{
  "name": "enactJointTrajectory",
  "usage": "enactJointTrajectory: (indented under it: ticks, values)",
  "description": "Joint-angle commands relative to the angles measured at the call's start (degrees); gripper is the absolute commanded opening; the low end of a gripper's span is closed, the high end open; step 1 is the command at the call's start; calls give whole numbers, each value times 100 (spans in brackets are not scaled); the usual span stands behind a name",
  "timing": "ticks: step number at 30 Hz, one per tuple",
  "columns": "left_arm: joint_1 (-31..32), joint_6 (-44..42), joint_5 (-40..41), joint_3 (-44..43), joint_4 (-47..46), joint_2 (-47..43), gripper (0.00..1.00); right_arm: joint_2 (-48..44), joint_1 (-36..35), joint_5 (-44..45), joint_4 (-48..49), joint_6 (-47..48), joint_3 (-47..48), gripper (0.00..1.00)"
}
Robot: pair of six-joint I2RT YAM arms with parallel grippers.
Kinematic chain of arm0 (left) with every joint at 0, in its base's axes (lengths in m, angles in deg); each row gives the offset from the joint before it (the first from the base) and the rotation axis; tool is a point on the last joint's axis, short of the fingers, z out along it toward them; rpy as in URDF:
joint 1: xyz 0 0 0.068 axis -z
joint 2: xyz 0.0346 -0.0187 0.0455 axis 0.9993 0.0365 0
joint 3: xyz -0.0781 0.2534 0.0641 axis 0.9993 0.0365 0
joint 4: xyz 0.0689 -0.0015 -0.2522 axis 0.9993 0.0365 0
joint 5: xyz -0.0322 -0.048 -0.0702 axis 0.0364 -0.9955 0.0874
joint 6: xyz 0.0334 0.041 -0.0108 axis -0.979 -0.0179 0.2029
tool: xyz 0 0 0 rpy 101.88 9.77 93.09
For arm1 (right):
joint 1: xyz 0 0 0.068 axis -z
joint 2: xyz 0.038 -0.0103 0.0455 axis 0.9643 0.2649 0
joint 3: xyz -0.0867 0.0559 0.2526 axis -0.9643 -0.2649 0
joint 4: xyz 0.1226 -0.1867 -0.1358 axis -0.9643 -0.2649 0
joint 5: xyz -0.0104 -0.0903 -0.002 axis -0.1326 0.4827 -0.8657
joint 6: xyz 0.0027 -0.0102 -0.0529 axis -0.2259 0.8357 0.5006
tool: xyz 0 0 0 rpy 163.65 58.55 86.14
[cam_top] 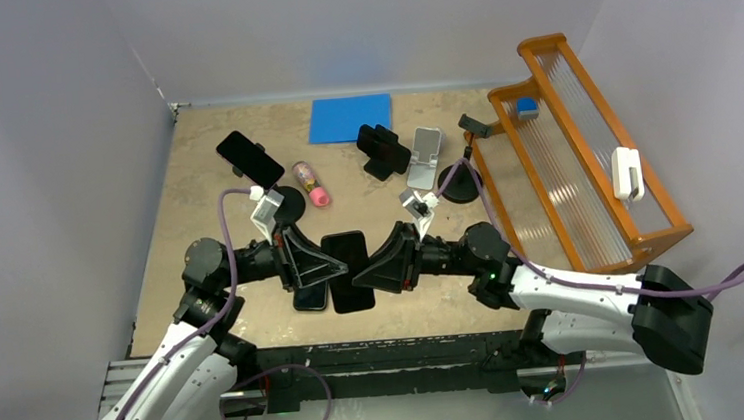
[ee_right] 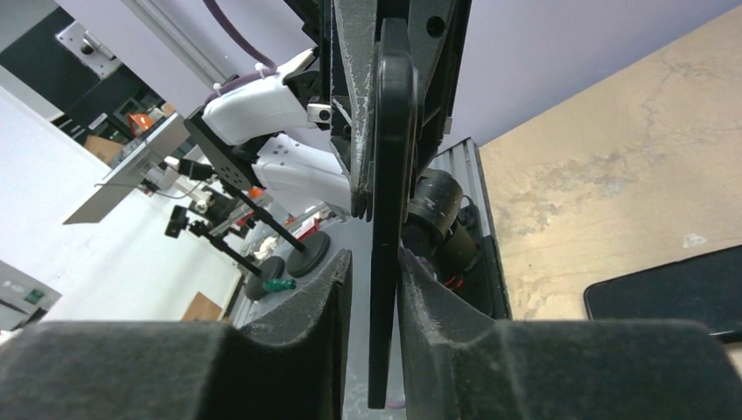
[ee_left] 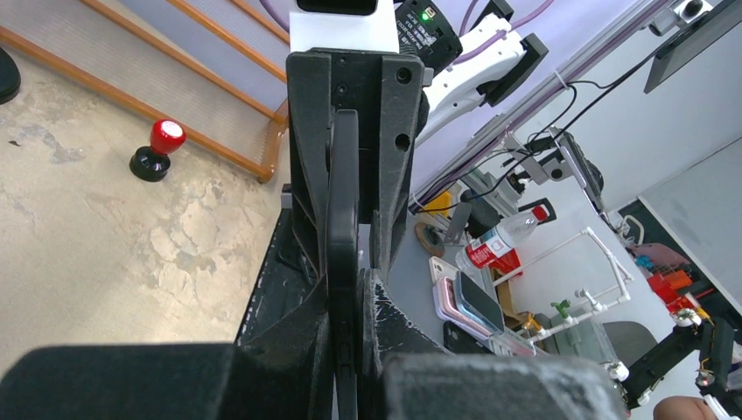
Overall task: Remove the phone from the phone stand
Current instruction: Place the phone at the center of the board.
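A black phone [cam_top: 348, 247] hangs in the air between my two grippers, above the near middle of the table and clear of every stand. My left gripper [cam_top: 337, 265] is shut on its left end; in the left wrist view the phone [ee_left: 343, 219] runs edge-on between the clamped fingers of the left gripper [ee_left: 346, 289]. From the right, my right gripper [cam_top: 367, 265] reaches round the other end. In the right wrist view the phone [ee_right: 391, 175] sits inside the right gripper [ee_right: 374, 262], touching one finger, with a narrow gap at the other. An empty white phone stand [cam_top: 424, 158] stands at the back.
A second dark phone [cam_top: 310, 297] lies flat on the table under the held one. Another phone [cam_top: 249, 157] rests on a black stand at back left, and a black stand [cam_top: 383, 151] stands mid-back. An orange rack [cam_top: 575, 164] fills the right side. A blue sheet [cam_top: 349, 119] and a pink bottle [cam_top: 311, 185] lie behind.
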Motion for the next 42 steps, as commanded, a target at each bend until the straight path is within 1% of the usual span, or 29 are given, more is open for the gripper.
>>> enactJointTrajectory:
  ticks: [1,3,6,9,10,11,13,14,15,16,18,21,23,25,28,31,34,39,42]
  values:
    - [-42,7,-14,-42,-491,-76,0,78,-113,158,250,-67,311,23]
    - [-42,-19,-6,-57,-478,-70,0,112,-147,154,253,-60,321,16]
    - [-42,-89,-6,-76,-384,-83,0,75,-159,178,189,-18,328,0]
    - [-42,-288,55,-163,-20,-125,0,-113,-159,320,-131,137,352,0]
    - [-42,-397,103,-217,183,-145,2,-214,-159,407,-300,229,382,0]
    - [-47,-546,216,-298,453,-188,12,-325,-154,517,-520,310,401,0]
    - [-42,-877,476,-512,1051,-247,37,-566,-159,765,-931,475,410,0]
    - [-42,-1073,679,-664,1415,-283,46,-677,-159,875,-1170,550,425,0]
    - [-42,-1263,933,-802,1783,-316,53,-787,-159,998,-1381,622,425,0]
    - [-42,-1457,1171,-958,2203,-346,58,-885,-159,1113,-1584,674,422,0]
    - [-42,-1799,1657,-1254,2780,-398,63,-1068,-158,1324,-1885,726,365,0]
    - [-42,-2252,2495,-1601,3420,-498,66,-1158,-158,1656,-2207,657,238,0]
    - [-42,-2540,3206,-1791,3679,-584,66,-1090,-156,1964,-2374,484,150,0]
    - [-42,-2859,3851,-1915,3739,-698,66,-928,-154,2054,-2494,166,37,0]
    - [-42,-3267,4481,-1911,3549,-894,65,-570,-150,2290,-2391,-253,-68,0]
    - [-44,-3693,4795,-1800,3448,-1081,64,-84,-145,2240,-2138,-456,-50,0]
    - [-42,-3798,5098,-1607,3466,-1291,63,501,-113,2062,-1898,-689,11,0]
    - [-42,-3728,5093,-1223,3391,-1614,63,1567,74,1605,-1328,-1066,84,0]
    - [-42,-3748,5053,-1202,3422,-1620,62,2084,190,1417,-957,-1280,100,0]
